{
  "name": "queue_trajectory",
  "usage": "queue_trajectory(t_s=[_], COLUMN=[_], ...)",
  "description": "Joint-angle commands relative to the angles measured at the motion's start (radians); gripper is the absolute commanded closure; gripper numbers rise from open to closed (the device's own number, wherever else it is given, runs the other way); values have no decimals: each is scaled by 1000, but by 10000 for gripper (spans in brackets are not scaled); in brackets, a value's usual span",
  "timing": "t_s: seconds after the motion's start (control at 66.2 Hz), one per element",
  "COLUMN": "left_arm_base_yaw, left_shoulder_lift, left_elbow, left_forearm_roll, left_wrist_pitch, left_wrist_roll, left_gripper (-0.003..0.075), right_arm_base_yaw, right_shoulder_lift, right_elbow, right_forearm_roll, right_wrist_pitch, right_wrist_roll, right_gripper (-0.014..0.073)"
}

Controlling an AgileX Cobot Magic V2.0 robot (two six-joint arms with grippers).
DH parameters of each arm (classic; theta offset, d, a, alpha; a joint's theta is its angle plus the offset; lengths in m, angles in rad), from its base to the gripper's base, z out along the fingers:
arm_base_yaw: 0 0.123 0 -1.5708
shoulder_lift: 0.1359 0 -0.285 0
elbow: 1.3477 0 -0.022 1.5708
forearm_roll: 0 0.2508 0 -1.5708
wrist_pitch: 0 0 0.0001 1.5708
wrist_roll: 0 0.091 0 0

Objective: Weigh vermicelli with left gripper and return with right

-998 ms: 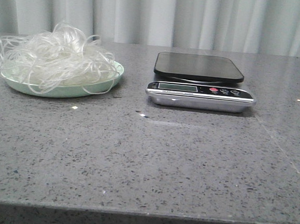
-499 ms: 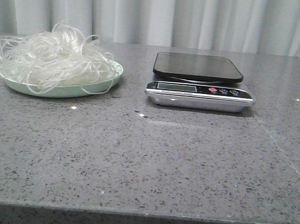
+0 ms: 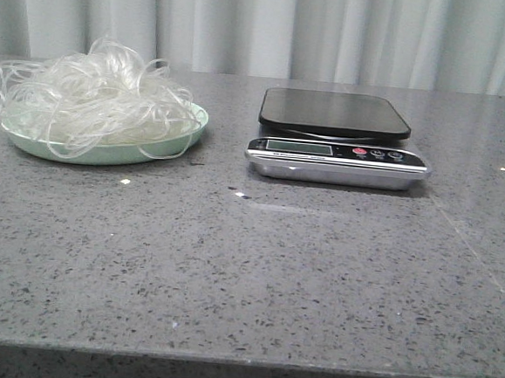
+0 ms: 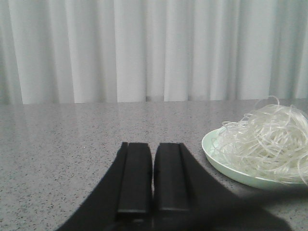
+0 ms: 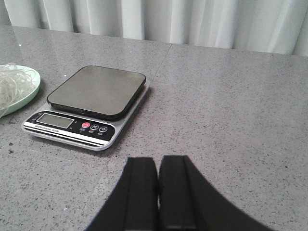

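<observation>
The vermicelli (image 3: 90,89) is a fluffy heap of translucent whitish strands on a pale mint-green plate (image 3: 107,153) at the table's far left. It also shows in the left wrist view (image 4: 267,144), and a bit of it in the right wrist view (image 5: 12,84). The kitchen scale (image 3: 335,134) with an empty black platform stands to the plate's right, also seen in the right wrist view (image 5: 96,91). My left gripper (image 4: 153,149) is shut and empty, beside the plate and apart from it. My right gripper (image 5: 158,163) is shut and empty, short of the scale. Neither gripper shows in the front view.
The grey speckled table (image 3: 246,267) ends at a front edge (image 3: 239,361) close to the camera. A pale curtain (image 3: 335,29) hangs behind the table. The scale's display and buttons (image 3: 339,150) face the front.
</observation>
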Motion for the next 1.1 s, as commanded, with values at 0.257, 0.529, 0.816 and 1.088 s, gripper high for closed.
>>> queue_trajectory(t_s=[0.257,0.529,0.816,1.088], left_arm_base_yaw=[-7,-7,-7,-7], left_shoulder_lift=[-19,-19,-19,-19], left_elbow=[8,8,8,8], left_forearm_roll=[-1,-1,-1,-1], left_wrist_pitch=[-75,-75,-75,-75], left_wrist_roll=[-13,-13,-13,-13], left_gripper=[593,593,593,593], right_arm_base_yaw=[-1,-1,-5,-2], right_shoulder_lift=[11,11,-72,-244], right_elbow=[-27,-27,125,429], right_forearm_roll=[0,0,-63,-13], right_wrist_pitch=[-74,-74,-295,-637], right_wrist_roll=[-3,-3,8,38], right_gripper=[428,428,428,428])
